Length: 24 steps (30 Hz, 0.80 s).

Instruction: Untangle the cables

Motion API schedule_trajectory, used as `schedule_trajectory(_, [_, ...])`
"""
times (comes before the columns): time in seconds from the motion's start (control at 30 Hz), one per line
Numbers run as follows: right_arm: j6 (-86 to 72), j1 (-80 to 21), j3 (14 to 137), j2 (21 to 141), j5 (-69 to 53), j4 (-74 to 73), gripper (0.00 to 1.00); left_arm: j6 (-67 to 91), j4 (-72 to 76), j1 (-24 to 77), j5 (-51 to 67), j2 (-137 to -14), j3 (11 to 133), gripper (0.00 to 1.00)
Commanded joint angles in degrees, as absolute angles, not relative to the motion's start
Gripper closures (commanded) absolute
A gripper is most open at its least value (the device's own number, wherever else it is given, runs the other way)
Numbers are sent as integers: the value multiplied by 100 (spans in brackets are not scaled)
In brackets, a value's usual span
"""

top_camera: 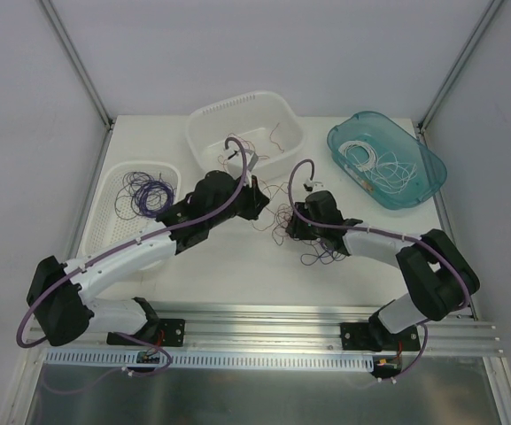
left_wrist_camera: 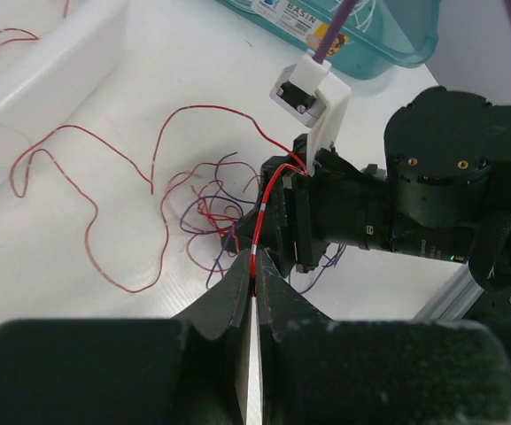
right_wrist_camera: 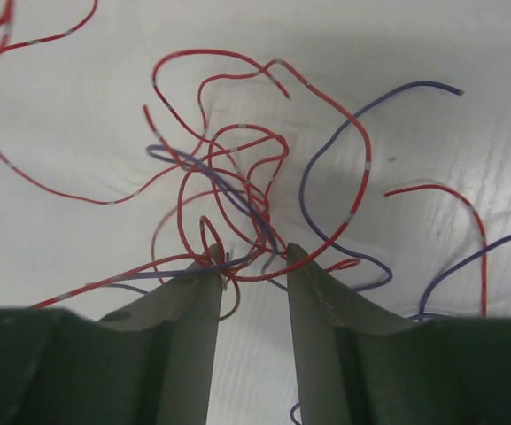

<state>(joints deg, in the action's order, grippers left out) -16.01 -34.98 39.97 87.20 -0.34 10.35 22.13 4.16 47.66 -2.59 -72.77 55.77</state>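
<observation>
A tangle of thin red and purple cables [top_camera: 283, 221] lies on the white table between my two grippers. My left gripper [left_wrist_camera: 253, 264] is shut on one red cable [left_wrist_camera: 270, 188], which runs up in a loose curve in front of the right gripper's body [left_wrist_camera: 344, 217]. From above, the left gripper [top_camera: 259, 202] sits just left of the tangle. My right gripper [right_wrist_camera: 251, 258] is open, its tips down at the tangle [right_wrist_camera: 237, 199], with red and purple strands lying across its left fingertip [right_wrist_camera: 212, 266]. From above, the right gripper [top_camera: 292, 223] is at the tangle's right side.
A white basket [top_camera: 204, 124] at the back centre holds red cables. A white basket [top_camera: 113, 190] at the left holds purple cables. A teal basin [top_camera: 428, 173] at the back right holds white cables. More loose strands [top_camera: 324, 255] lie by the right arm.
</observation>
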Motion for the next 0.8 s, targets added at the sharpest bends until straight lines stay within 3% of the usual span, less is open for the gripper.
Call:
schedule_trajectory(0.0, [-1661, -3498, 3824, 8693, 544, 1134, 64, 2171, 196, 4764, -746, -6812, 6116, 100])
schedule_trajectory(0.2, [-1635, -3191, 3455, 8289, 870, 450, 80, 2100, -737, 3746, -888, -6460, 6828, 100])
schedule_trajectory(0.57, [-1652, -2382, 3015, 7120, 1195, -782, 78, 1187, -1862, 2102, -1107, -6539, 9191, 100])
schedule_trajectory(0.77, [-1626, -2145, 3102, 6768, 1204, -1248, 72, 1116, -2039, 2030, -460, -6899, 10203, 100])
